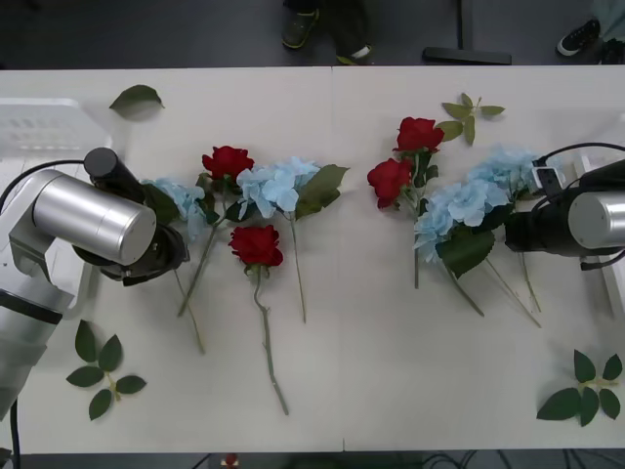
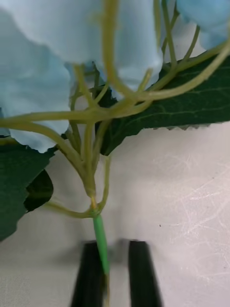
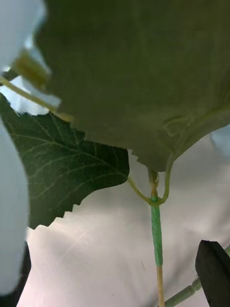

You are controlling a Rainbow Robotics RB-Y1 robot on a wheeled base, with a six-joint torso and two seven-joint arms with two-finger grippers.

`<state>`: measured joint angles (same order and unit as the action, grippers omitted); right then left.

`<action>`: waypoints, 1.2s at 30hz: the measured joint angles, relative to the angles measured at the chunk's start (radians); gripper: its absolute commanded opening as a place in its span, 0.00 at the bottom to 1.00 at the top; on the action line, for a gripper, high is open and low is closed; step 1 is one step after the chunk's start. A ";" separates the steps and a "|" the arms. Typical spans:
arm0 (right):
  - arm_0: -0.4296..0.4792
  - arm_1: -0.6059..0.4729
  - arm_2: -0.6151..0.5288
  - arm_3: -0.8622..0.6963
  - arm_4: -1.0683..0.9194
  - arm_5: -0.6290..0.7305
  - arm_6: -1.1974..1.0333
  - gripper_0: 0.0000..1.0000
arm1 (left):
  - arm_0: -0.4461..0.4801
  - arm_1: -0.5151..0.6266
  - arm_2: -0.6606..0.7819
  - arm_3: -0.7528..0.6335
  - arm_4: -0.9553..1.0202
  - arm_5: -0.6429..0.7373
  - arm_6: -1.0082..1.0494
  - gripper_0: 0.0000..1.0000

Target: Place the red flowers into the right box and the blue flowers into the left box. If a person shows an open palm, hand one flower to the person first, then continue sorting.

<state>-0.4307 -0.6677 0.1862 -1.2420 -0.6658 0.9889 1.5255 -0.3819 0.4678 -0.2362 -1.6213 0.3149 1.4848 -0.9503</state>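
Several red flowers (image 1: 256,244) and blue flowers (image 1: 275,184) lie across the white table. My left gripper (image 1: 174,256) is low over the leftmost blue flower (image 1: 176,200); its black fingers (image 3: 213,273) stand open on either side of the green stem (image 3: 156,235). At the right, my right gripper (image 1: 508,229) is at the stem of the rightmost blue flower (image 1: 503,168). Its two fingers (image 2: 143,273) have drawn close together on that stem (image 2: 101,249). The left box (image 1: 39,122) sits at the back left. A strip of the right box (image 1: 617,293) shows at the right edge.
Loose green leaf sprigs lie at the back left (image 1: 137,96), back right (image 1: 469,109), front left (image 1: 101,371) and front right (image 1: 586,391). Two roses (image 1: 418,132) and another blue flower (image 1: 459,210) crowd next to the right gripper.
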 measured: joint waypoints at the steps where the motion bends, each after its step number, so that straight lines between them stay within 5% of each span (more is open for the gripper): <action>1: 0.000 0.000 0.003 0.000 0.009 -0.007 0.000 0.00 | 0.000 -0.001 0.000 0.000 -0.008 0.000 0.000 0.82; 3: 0.000 0.000 0.009 0.000 0.018 -0.013 0.000 0.00 | 0.000 -0.001 0.000 0.000 -0.021 0.001 0.000 0.39; 6: 0.000 0.000 0.009 0.000 0.019 -0.015 0.000 0.00 | 0.000 -0.001 0.000 0.000 -0.039 0.001 0.000 0.00; 18: -0.001 0.000 -0.015 0.000 0.029 -0.023 0.000 0.00 | 0.000 -0.001 -0.004 0.000 -0.041 0.001 0.002 0.00; 25: -0.026 -0.016 -0.127 -0.080 0.015 0.254 0.000 0.00 | 0.000 -0.001 -0.004 0.000 -0.042 0.001 0.008 0.00; 26: -0.027 -0.028 -0.139 -0.114 0.010 0.294 0.000 0.00 | 0.000 -0.001 -0.004 0.000 -0.042 0.001 0.011 0.01; 27: -0.027 -0.043 -0.149 -0.154 0.000 0.348 0.000 0.00 | 0.000 -0.001 -0.004 0.000 -0.042 0.001 0.012 0.24; 28: -0.027 -0.058 -0.158 -0.194 -0.013 0.408 0.000 0.00 | 0.000 -0.001 -0.004 0.000 -0.042 0.001 0.012 0.59; 31: -0.027 -0.101 -0.200 -0.303 -0.082 0.528 0.000 0.00 | 0.000 -0.001 -0.004 0.000 -0.042 0.001 0.012 0.95; 36: -0.028 -0.119 -0.335 -0.452 -0.169 0.707 0.000 0.00 | -0.001 -0.001 -0.002 0.000 -0.042 0.004 0.012 1.00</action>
<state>-0.4583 -0.7866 -0.1485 -1.6944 -0.8352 1.6960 1.5257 -0.3830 0.4667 -0.2382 -1.6213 0.2734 1.4884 -0.9382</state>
